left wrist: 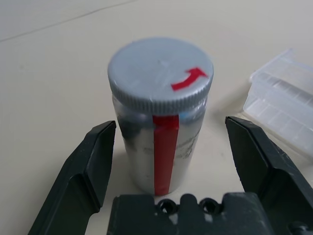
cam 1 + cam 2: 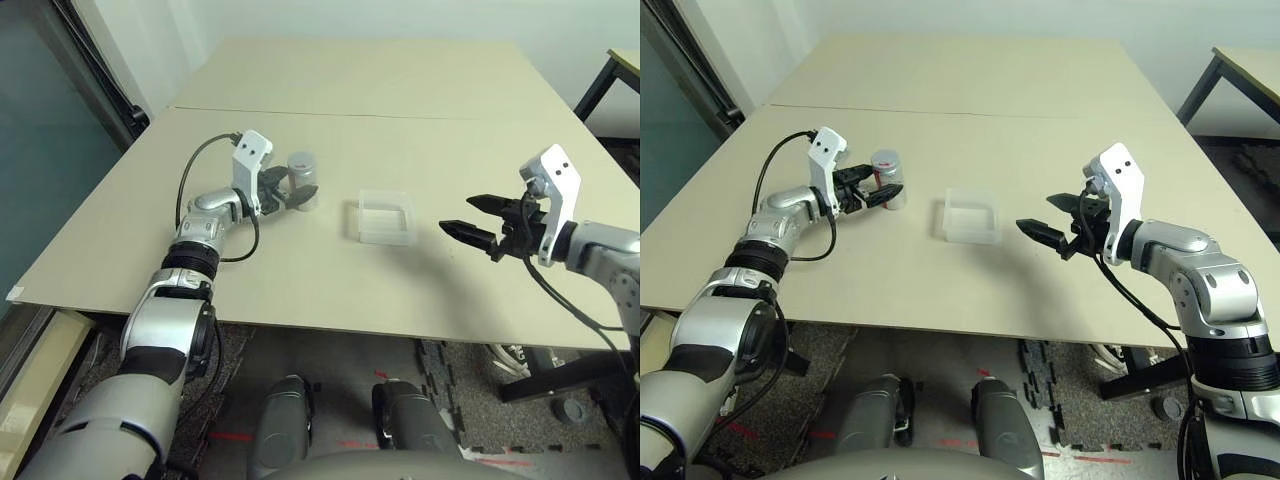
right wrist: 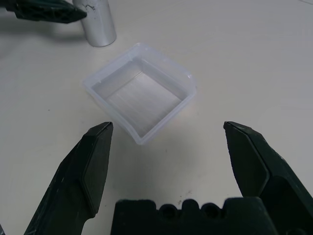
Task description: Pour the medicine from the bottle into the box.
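- right gripper: nearest item, hanging over the worktop's near right part, close to the near edge. fingers spread wide, grasping nothing. it points toward the box, which lies ahead of it, near but apart.
- box: clear shallow square tray, resting flat on the worktop roughly midway between the left and right edges, in the near half. it looks empty. it sits between the two grippers, closer to the bottle's side than the far edge.
- left gripper: over the near left part of the worktop, reaching in from the left edge side. fingers released and set wide, one on each side of the bottle's body, with a visible gap on both sides in the left wrist view; no contact seen.
- bottle: standing upright on the worktop, just left of the box, apart from it. long axis vertical; grey cap on top with a red arrow mark, red stripe running down the side facing the left gripper's palm. cap appears in place.
- key relation: the bottle stands directly between the left fingers, low on its body, so the left arm is plainly the nearer one; the right gripper is well apart from it, beyond the box.
- judged step: pre-grasp. the coming move calls for the left fingers to clench on the bottle's body; the cap would seem to need removing before any pour.
- far half of the worktop: a seam runs across from left edge to right edge.
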Robot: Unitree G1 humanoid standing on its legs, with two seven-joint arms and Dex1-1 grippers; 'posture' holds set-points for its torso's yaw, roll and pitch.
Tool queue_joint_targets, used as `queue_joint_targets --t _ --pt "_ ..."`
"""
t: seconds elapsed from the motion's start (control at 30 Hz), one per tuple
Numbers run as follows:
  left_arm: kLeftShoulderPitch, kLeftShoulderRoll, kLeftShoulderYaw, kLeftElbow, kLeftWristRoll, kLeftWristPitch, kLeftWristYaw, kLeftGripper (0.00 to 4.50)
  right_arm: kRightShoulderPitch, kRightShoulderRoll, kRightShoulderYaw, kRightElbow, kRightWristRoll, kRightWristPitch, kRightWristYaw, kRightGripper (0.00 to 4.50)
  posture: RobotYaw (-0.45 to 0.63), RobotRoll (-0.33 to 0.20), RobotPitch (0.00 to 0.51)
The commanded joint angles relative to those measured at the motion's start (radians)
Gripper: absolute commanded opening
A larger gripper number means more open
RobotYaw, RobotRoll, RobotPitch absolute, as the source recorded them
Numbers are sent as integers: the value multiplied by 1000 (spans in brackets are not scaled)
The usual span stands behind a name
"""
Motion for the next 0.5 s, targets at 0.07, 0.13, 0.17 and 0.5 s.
queue_joint_targets --t 0.07,0.13,0.17,0.5 --pt "-31 -16 3 65 32 -43 30 4483 -5 9 -12 -12 10 7 -10 4500 -80 0 59" --pt "-39 -23 6 85 39 -52 38 4483 -6 10 -14 -12 11 7 -12 4500 -82 0 59" --pt "-42 -25 6 94 42 -57 42 4483 -7 10 -14 -13 11 8 -13 4500 -85 0 59" --pt "-70 -49 18 158 65 -108 94 4483 4 14 -20 -13 15 5 -22 4500 -91 0 64"
